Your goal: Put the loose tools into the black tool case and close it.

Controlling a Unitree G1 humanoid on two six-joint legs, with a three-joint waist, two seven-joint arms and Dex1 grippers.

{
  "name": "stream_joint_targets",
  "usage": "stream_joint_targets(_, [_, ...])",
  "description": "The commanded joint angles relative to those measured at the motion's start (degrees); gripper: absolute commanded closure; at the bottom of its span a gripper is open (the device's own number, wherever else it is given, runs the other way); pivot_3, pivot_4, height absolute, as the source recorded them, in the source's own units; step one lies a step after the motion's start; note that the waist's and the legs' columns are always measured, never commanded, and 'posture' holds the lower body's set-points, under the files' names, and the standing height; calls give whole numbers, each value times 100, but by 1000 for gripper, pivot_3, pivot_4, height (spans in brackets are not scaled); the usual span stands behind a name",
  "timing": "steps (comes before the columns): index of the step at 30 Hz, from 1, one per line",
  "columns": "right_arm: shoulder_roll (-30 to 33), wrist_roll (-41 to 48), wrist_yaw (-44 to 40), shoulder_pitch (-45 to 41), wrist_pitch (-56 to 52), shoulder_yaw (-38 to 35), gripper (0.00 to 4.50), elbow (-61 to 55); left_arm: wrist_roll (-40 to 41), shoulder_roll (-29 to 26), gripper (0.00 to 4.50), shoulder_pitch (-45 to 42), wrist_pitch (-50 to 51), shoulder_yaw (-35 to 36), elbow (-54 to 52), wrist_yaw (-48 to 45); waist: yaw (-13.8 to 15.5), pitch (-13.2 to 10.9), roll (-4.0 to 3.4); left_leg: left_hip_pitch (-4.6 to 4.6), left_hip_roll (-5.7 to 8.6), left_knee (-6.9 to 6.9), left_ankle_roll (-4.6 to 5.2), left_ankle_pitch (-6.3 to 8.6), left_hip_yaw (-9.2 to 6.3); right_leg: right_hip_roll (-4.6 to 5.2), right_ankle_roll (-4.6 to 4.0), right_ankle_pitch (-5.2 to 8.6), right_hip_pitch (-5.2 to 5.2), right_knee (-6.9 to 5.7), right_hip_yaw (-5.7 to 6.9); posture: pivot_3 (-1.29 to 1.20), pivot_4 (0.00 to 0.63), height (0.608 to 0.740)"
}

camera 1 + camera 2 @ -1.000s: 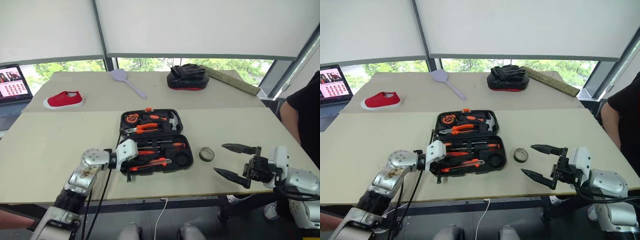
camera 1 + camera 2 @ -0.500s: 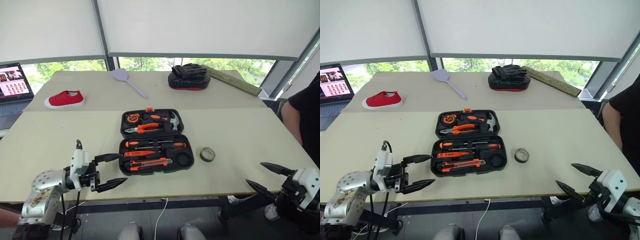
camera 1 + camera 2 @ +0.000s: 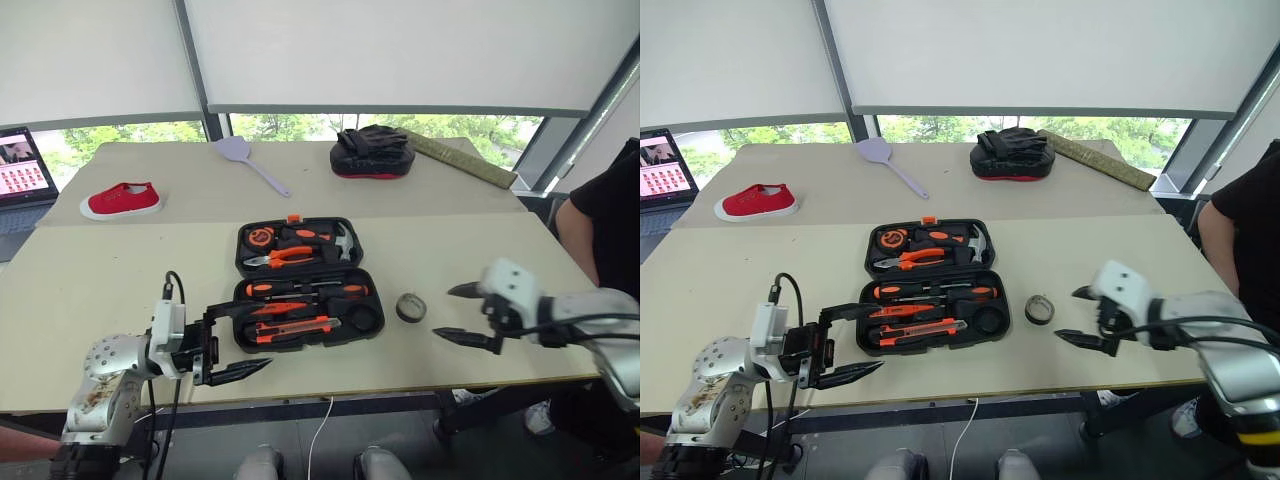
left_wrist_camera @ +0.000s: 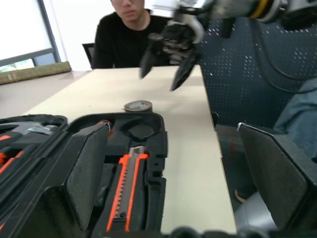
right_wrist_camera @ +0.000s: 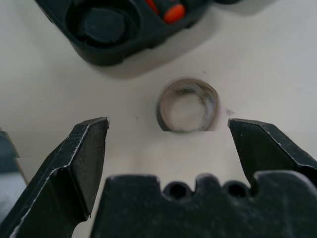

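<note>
Our right claw (image 3: 462, 313) hangs released, both fingers spread wide, just beside the one small dark tape roll (image 3: 410, 307) that lies loose on the table (image 3: 100, 290). Our left claw (image 3: 238, 338) is released too, its two fingers apart, holding nothing near the front left corner of the black tool case (image 3: 300, 283). The one case lies open on the table, two halves flat. In the near half we count two long screwdrivers (image 3: 305, 290) with orange-and-black handles and one utility knife (image 3: 297, 325). Beyond lie one lilac spatula (image 3: 252, 161), one red shoe (image 3: 123, 199) and one black mitt (image 3: 372, 152).
</note>
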State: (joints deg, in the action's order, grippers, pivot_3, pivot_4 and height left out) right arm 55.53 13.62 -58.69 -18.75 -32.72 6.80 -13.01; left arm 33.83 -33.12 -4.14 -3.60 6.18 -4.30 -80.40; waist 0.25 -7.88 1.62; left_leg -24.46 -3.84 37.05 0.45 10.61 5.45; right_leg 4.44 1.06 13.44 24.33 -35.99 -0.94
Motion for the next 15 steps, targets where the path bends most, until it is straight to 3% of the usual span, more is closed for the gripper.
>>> stream_joint_targets(1, [-41, -230, -60, -258, -235, 344, 0, 38, 61, 23, 37, -10, -118, 53, -192, 48, 30, 0, 0, -3, 0, 0, 1, 3, 0, 0, -2, -1, 2, 1, 0, 0, 150, 740])
stream_joint_targets(3, [-162, -433, -21, -399, -157, 595, 0, 231, 67, 27, 37, 29, -132, 46, -219, 52, 31, -1, 2, -5, 0, 1, 4, 7, 0, 0, 1, -2, 2, 3, 1, 0, 150, 740])
stream_joint_targets(6, [-310, -734, 64, -615, -123, 863, 723, 572, 52, 53, 0, 67, -151, 28, -266, 98, 25, -2, 3, -5, -1, 1, 4, 7, 1, -1, 1, -2, 4, 2, 1, 0, 150, 740])
stream_joint_targets(15, [-506, -1099, -226, -1079, 434, 1062, 3829, 1187, 43, 75, 0, -15, -81, -22, -333, 188, 30, -3, 4, 2, -2, 4, 4, 6, 2, -2, 6, 0, 0, -3, 3, 0, 150, 740])
